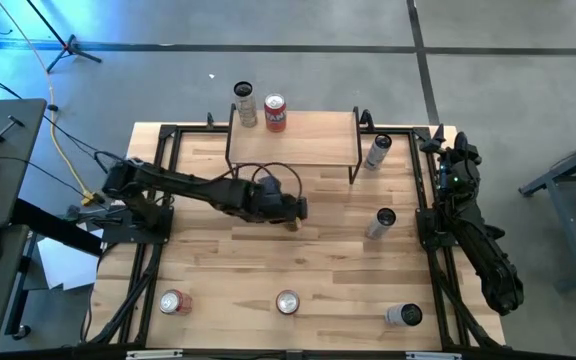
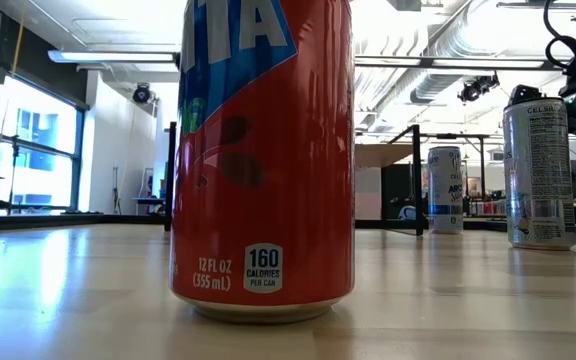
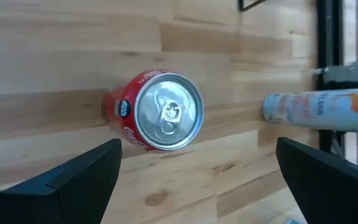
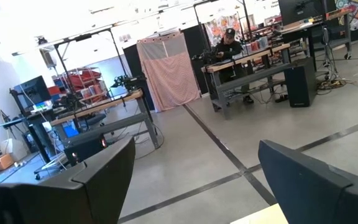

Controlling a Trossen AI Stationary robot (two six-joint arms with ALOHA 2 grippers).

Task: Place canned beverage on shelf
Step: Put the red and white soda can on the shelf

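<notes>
A red can [image 3: 160, 112] stands upright on the wooden table [image 1: 208, 260], its silver top toward the left wrist camera. My left gripper [image 3: 197, 146] is open above it, at the table's middle just in front of the shelf; in the high view the gripper [image 1: 293, 210] hides the can. The shelf [image 1: 308, 138], a light board on thin black legs, stands at the table's far edge and carries a dark-and-silver can [image 1: 245, 103] and a red can [image 1: 275, 112] at its left end. My right gripper [image 4: 194, 180] is open and empty at the table's far right edge [image 1: 458, 160].
A slim white can [image 1: 381, 222] stands to the right of my left gripper and another [image 1: 378, 152] beside the shelf's right legs. Three more cans stand along the near edge [image 1: 173, 301], [image 1: 287, 301], [image 1: 404, 315]; the middle one [image 2: 263, 160] fills the low view. Black rails [image 1: 148, 260] frame the table.
</notes>
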